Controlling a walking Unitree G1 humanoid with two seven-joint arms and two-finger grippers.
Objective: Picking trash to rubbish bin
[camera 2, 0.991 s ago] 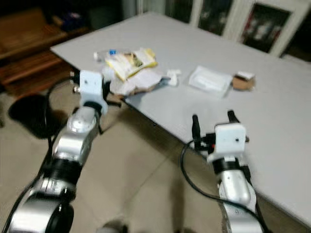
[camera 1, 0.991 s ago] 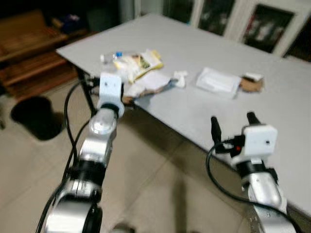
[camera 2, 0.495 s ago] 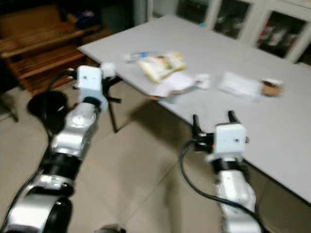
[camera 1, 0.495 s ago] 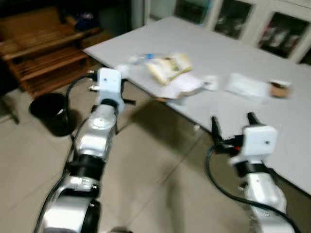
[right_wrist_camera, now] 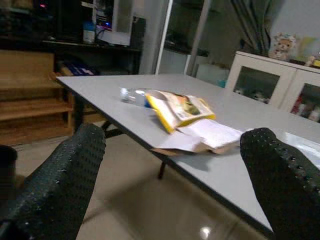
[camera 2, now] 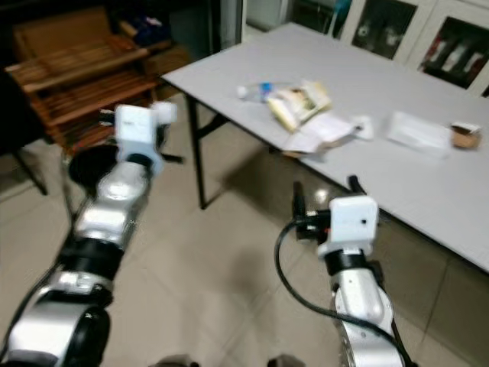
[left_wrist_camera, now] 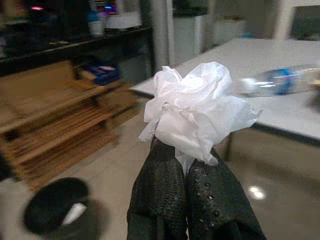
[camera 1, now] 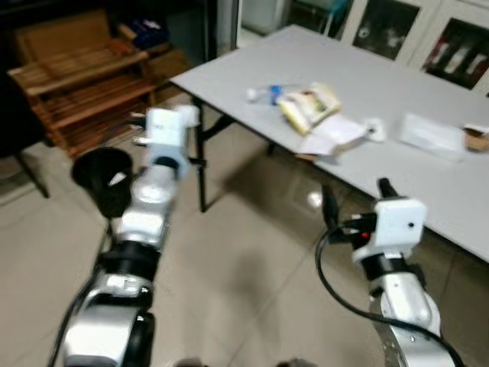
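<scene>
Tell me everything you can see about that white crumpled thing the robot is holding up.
The white tissue is a crumpled wad of thin, soft-looking paper, bunched into loose folds with ragged edges. Its lower end is pinched between the two black textured fingers of the left claw, which are shut on it, so the wad stands above them. It touches nothing else. It is held in the air above the tiled floor, away from the grey table, with the black rubbish bin on the floor below.
</scene>
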